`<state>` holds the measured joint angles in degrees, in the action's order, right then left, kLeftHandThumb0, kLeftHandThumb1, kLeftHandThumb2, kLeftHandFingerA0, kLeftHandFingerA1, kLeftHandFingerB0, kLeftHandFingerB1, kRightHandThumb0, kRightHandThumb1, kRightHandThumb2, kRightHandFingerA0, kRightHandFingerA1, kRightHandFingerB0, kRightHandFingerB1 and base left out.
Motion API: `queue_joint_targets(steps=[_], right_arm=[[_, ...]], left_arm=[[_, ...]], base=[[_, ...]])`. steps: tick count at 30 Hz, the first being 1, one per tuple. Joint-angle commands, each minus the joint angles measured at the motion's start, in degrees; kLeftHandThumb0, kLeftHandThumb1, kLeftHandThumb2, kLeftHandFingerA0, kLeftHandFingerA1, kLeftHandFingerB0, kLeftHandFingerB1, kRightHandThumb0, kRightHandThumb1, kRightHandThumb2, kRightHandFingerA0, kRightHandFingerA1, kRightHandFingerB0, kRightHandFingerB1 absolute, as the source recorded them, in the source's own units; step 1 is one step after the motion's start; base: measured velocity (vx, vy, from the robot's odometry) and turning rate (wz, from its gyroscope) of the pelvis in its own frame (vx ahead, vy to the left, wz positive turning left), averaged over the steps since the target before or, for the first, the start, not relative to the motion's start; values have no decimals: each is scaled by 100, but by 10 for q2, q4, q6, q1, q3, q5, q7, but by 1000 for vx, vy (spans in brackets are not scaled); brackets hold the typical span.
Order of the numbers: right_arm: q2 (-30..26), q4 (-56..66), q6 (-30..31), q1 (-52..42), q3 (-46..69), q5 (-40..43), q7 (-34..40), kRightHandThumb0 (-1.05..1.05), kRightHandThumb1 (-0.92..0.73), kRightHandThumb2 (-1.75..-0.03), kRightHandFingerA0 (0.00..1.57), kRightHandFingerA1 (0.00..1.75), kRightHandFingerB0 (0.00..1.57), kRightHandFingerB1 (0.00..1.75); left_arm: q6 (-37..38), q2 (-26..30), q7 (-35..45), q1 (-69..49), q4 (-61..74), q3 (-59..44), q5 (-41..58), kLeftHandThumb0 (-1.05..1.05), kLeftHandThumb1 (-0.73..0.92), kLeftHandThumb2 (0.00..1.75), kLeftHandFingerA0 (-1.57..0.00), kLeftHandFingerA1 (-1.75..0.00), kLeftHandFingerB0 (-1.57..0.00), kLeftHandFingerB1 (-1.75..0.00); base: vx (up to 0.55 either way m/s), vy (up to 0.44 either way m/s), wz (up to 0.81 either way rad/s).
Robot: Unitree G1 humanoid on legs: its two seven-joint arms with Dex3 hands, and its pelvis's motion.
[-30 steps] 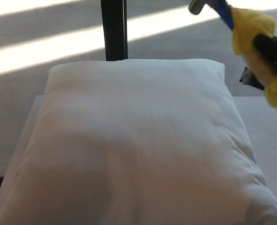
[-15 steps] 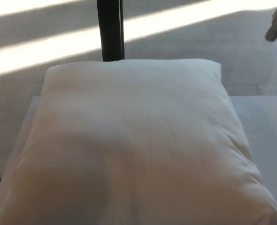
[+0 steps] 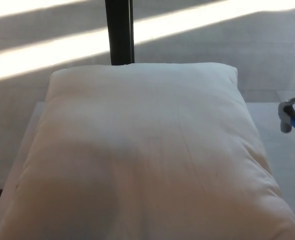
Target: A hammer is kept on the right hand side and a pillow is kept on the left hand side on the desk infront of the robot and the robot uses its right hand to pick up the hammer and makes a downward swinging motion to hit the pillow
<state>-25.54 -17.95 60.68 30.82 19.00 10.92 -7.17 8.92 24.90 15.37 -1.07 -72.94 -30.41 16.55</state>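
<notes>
A large white pillow (image 3: 142, 155) fills most of the head view, lying on the white desk (image 3: 280, 150). At the right edge, only the grey metal head of the hammer (image 3: 287, 114) and a short piece of its blue handle show, over the desk to the right of the pillow and apart from it. Neither of my hands shows in the picture; whatever holds the hammer is out of frame to the right.
A black post (image 3: 120, 31) stands behind the pillow at the top centre. Grey floor with bright bands of sunlight (image 3: 62, 47) lies beyond the desk. A strip of bare desk shows to the pillow's right.
The hammer was up at the top right, held in my yellow-wrapped right hand. The hand has left the picture, and the hammer head has dropped to mid-height at the right edge.
</notes>
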Motion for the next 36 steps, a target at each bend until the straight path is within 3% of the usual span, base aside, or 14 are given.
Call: queue_joint_targets(steps=[1, 4, 14, 18, 19, 22, 27, 28, 29, 30, 31, 32, 35, 36], right_arm=[[-153, -60, -455, -97, -234, -301, 154, -19, -65, -85, 108, 171, 82, 130], [-164, -93, -478, -94, -256, -325, 196, -21, -67, -76, 93, 169, 85, 110], [-191, -139, -527, -96, -344, -400, 314, -24, -63, -80, 85, 175, 68, 153], [-190, -151, -559, -100, -358, -395, 319, -19, -59, -82, 96, 169, 72, 136], [-188, -155, -566, -100, -364, -392, 310, -34, -54, -100, 118, 133, 79, 90], [-185, -159, -580, -102, -372, -383, 303, -33, -71, -67, 92, 167, 84, 73], [-189, -129, -566, -112, -375, -343, 200, -34, -68, -62, 78, 135, 49, 44], [-195, -120, -558, -114, -383, -335, 159, -34, -68, -61, 63, 104, 34, 36], [-196, -121, -559, -114, -385, -334, 160, -34, -68, -61, 63, 104, 34, 36], [-201, -99, -534, -120, -387, -319, 112, -43, -67, -63, 35, 64, 22, 31], [-208, -90, -523, -123, -390, -313, 88, -53, -52, -81, 23, 53, 13, 41], [-210, -82, -516, -127, -387, -302, 73, -50, -67, -61, 19, 41, 18, 28], [-211, -70, -503, -130, -380, -274, 41, -53, -66, -61, 7, 34, 14, 26], [-215, -66, -503, -133, -377, -266, 31, -81, -53, -85, 0, 12, 4, 22]], left_arm=[[2, 18, 0, -1, -6, -6, 5, -59, 64, 59, -73, -59, -69, -56], [1, 14, 5, -2, -2, -17, 17, -58, 62, 59, -74, -65, -69, -58], [15, 12, -9, -12, 0, -4, 1, -64, 63, 59, -72, -57, -67, -54], [22, 15, -1, -15, 0, 6, -9, -65, 66, 60, -70, -57, -65, -53], [21, 15, -1, -15, -1, 6, -9, -64, 67, 60, -68, -56, -64, -53], [7, 16, 1, -8, -6, -6, 4, -62, 63, 59, -70, -55, -67, -53], [12, 16, 6, -10, 2, -7, 7, -63, 64, 59, -71, -61, -70, -57], [5, 16, 2, -8, 3, -9, 10, -61, 63, 59, -73, -60, -72, -57], [5, 16, 2, -8, 3, -9, 10, -61, 63, 59, -73, -60, -72, -57], [3, 15, 7, -6, 0, -16, 17, -59, 63, 59, -69, -62, -68, -58], [3, 15, 6, -4, -1, -14, 15, -59, 63, 59, -70, -61, -68, -57], [3, 14, 4, -4, 1, -15, 15, -59, 63, 59, -72, -62, -74, -61], [4, 14, 1, -4, -1, -14, 13, -58, 64, 59, -73, -61, -73, -60], [2, 15, 0, -3, -1, -13, 12, -60, 63, 59, -72, -61, -72, -59]], base=[[0, 0, 0], [0, 0, 0], [0, 0, 0], [0, 0, 0], [0, 0, 0], [0, 0, 0], [0, 0, 0], [0, 0, 0], [0, 0, 0], [0, 0, 0], [0, 0, 0], [0, 0, 0], [0, 0, 0], [0, 0, 0]])
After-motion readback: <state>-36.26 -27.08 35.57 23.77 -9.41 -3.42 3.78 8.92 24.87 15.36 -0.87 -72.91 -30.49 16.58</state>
